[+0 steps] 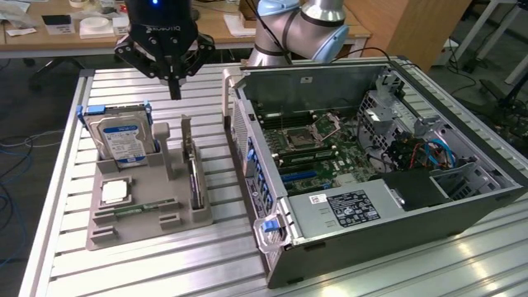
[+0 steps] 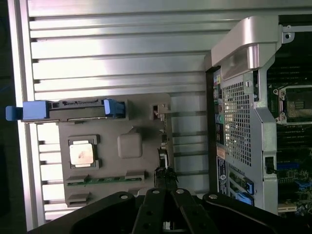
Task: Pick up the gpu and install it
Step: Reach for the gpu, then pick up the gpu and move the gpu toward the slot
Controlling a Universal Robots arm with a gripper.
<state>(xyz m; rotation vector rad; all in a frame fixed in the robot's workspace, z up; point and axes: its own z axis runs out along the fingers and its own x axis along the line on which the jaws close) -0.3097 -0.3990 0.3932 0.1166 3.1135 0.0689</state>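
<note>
I am hovering over the slatted metal table (image 1: 165, 266) with my gripper (image 1: 175, 93) pointing straight down, above the far end of the grey parts tray (image 1: 157, 232). My fingers (image 1: 175, 83) are pressing together into a single dark tip, and they are carrying nothing. I am hanging just above the gpu in the tray.

The gpu (image 1: 195, 182) is sitting in the tray, standing on its long edge in a slot along the side nearest the computer case (image 1: 462, 213). Its pale metal bracket is rising upright at the far end, just below and to the exterior view's right of my fingertips. In the wrist view my gripper (image 2: 165, 175) is showing at the edge of the picture. The gpu (image 2: 165, 151) is appearing there as a thin edge-on strip, so it seems to be lining up with my fingertips, though the card is hard to make out from this angle.

The hard drive (image 1: 123, 139), with its blue-and-white label and blue rails, is standing upright at the tray's far end on the exterior view's left. The processor (image 1: 115, 190) is lying flat nearer the middle, and the narrow green memory stick (image 1: 144, 209) is lying just beside it. The case is lying on its side with its panel off, exposing the motherboard (image 1: 310, 151)
</note>
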